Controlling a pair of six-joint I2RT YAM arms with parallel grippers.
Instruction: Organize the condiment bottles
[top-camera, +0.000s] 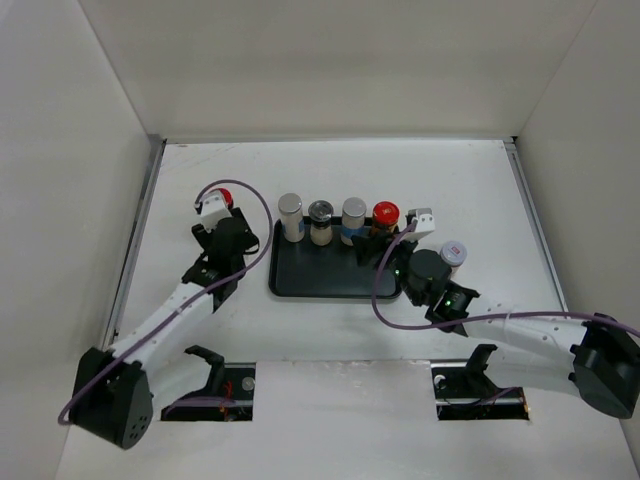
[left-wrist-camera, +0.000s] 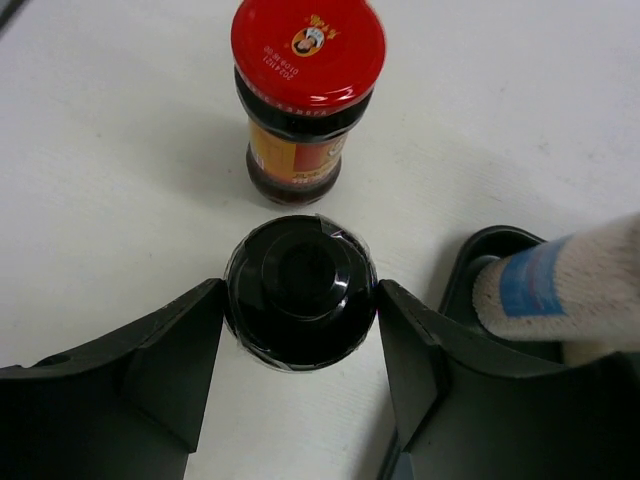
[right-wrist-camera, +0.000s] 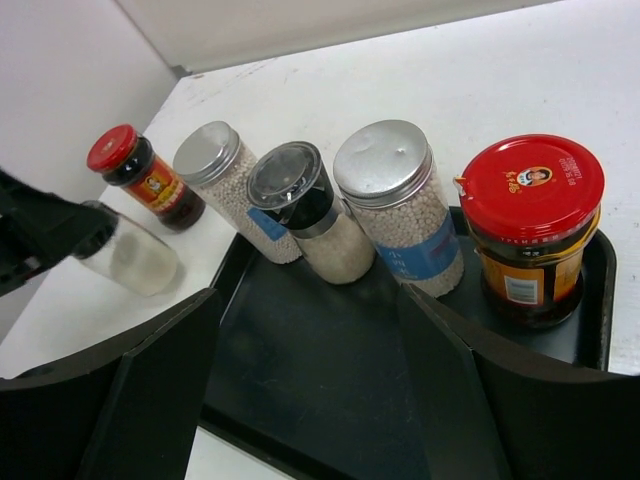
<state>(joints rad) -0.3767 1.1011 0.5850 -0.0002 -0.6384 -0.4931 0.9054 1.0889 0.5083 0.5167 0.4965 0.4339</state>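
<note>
The tray (right-wrist-camera: 290, 400) looks like black plastic, smooth with a dull sheen. The silver-capped shaker (right-wrist-camera: 395, 215) has a clear wall over coarse white grains and a brushed, matt metal cap. The red-capped jar (right-wrist-camera: 530, 235) is dark glass under a glossy red lid, with a paper label. The black-topped grinder (left-wrist-camera: 300, 295) has a glossy black plastic top, seemingly under clear film, and a clear glass body. The left gripper (left-wrist-camera: 300, 335) has fingers (left-wrist-camera: 170, 370) of matt black plastic. The table (left-wrist-camera: 100, 200) is matt white, faintly scuffed.
</note>
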